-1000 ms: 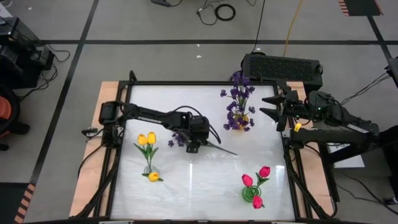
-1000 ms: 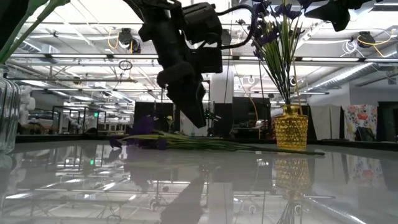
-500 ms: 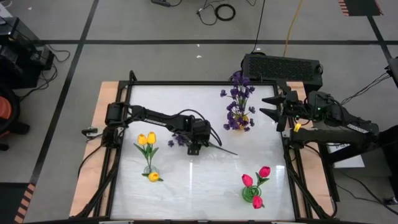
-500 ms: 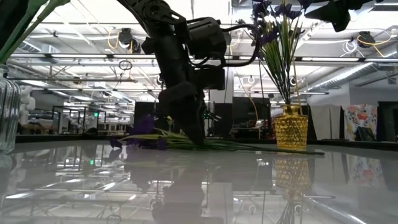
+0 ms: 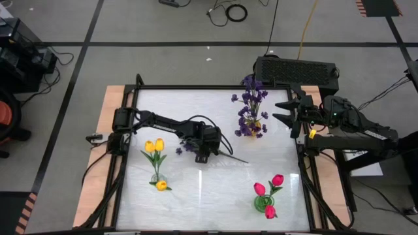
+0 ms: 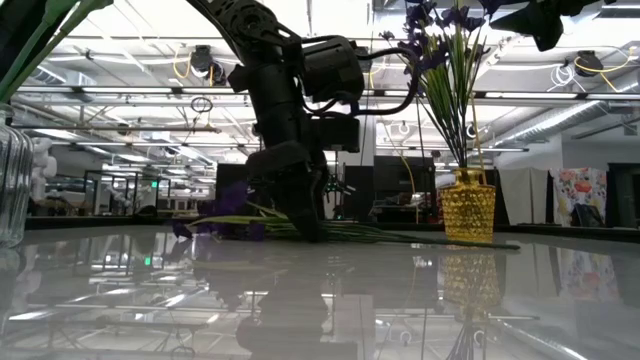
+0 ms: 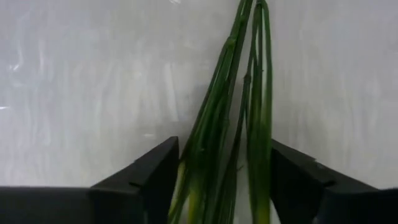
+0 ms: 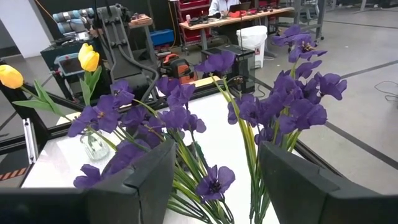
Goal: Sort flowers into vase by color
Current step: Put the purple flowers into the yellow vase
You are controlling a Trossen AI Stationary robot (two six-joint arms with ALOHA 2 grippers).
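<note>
A purple sprig point(image 5: 208, 149) is seen lying flat near the middle of the tabletop point(image 5: 196, 189), its blossoms toward the left edge and its green stems trailing toward the right edge. The left gripper point(image 5: 203, 155) is lowered onto it, and in the left wrist view the stems point(image 7: 231, 137) are seen running between the two dark jaws, which stand spread on either side — whether they press the stems cannot be told. In the low view the left gripper point(image 6: 300, 215) is shown reaching down to the sprig point(image 6: 300, 228) on the glossy surface. More purple flowers point(image 5: 251, 111) are held upright in a yellow vase point(image 6: 468, 205) near the far edge, toward the right. Yellow tulips point(image 5: 155, 147) are stood in a clear vase point(image 5: 158, 179) near the left edge, and pink-red tulips point(image 5: 269, 189) in a green vase point(image 5: 262, 205) near the front right corner. The right gripper point(image 5: 287, 111) is held at the right edge, just beside the purple bunch — its jaws are spread and nothing is held.
</note>
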